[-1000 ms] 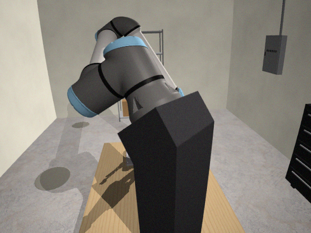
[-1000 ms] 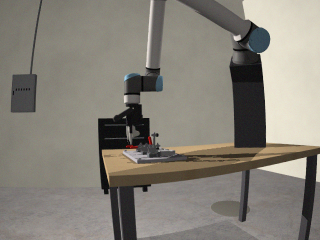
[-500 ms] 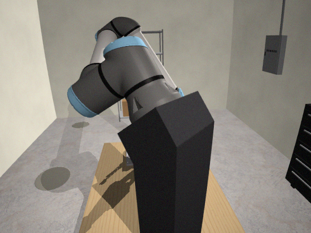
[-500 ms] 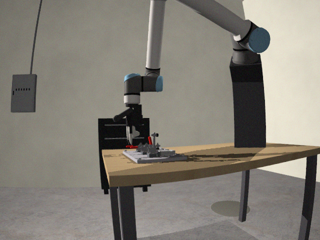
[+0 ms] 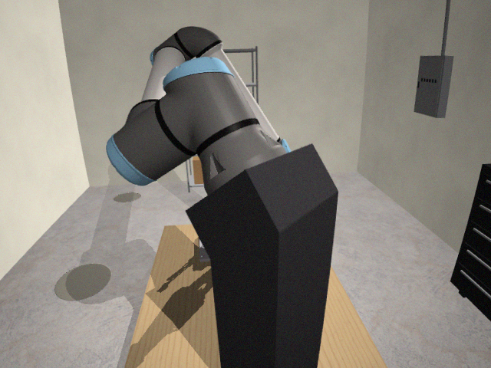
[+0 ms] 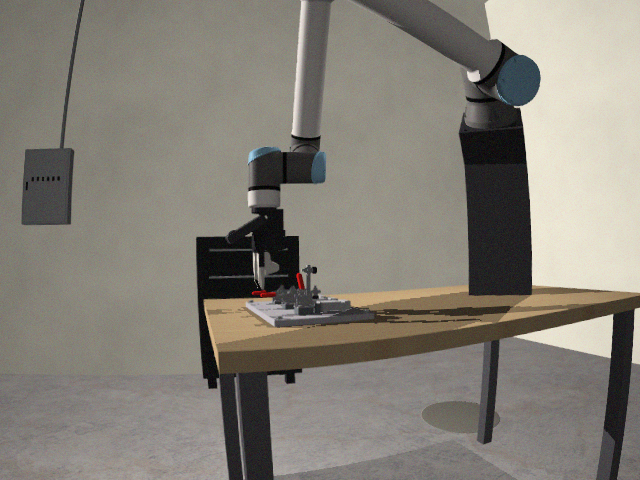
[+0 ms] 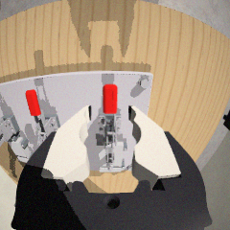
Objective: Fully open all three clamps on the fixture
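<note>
Gripper (image 6: 260, 287) (image 7: 109, 106) jaws stand parted, gripping nothing. One red clamp handle (image 6: 267, 294) (image 7: 33, 103) lies at ten o'clock; another clamp's handle (image 6: 255, 292) (image 7: 110, 99), at twelve (roughly centred). Sideways misalignment could make a fingertip strike it.

From here, the fixture plate (image 6: 325, 319) (image 7: 69, 86) lies on the table (image 6: 413, 322) (image 7: 187, 62), towards nine o'clock of its top. The pedestal (image 6: 498, 222) (image 5: 277, 277) stands at the table's two o'clock; the drawer cabinet (image 6: 204, 330) (image 5: 479, 245) is behind, around eleven o'clock; the wall box (image 6: 46, 201) (image 5: 428, 95) hangs beyond, at ten.
</note>
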You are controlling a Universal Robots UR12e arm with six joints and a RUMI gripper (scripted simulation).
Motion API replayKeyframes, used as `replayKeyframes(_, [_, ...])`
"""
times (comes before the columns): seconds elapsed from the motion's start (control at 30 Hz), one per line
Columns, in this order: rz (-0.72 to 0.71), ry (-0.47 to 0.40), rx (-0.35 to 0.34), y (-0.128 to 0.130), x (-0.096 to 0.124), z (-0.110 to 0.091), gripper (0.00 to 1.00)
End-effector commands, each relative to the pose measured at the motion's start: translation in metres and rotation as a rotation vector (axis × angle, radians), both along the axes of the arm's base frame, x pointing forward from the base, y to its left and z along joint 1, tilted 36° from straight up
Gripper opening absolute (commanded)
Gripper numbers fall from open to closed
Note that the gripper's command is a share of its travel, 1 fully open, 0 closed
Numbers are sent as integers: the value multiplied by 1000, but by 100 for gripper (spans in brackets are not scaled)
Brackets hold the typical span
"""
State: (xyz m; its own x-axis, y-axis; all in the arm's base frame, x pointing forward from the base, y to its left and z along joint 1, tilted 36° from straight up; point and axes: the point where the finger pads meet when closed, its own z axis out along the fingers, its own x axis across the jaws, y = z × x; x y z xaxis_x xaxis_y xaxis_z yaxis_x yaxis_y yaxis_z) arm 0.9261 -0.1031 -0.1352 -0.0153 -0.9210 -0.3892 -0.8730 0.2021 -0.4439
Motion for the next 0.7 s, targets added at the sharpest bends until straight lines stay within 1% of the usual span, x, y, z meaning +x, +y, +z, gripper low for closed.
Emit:
replayKeyframes(0.0, [0, -1, 0, 0, 0, 1, 28])
replayKeyframes(0.33, [0, -1, 0, 1, 2, -3, 28])
replayKeyframes(0.67, [0, -1, 0, 7, 12, -18, 28])
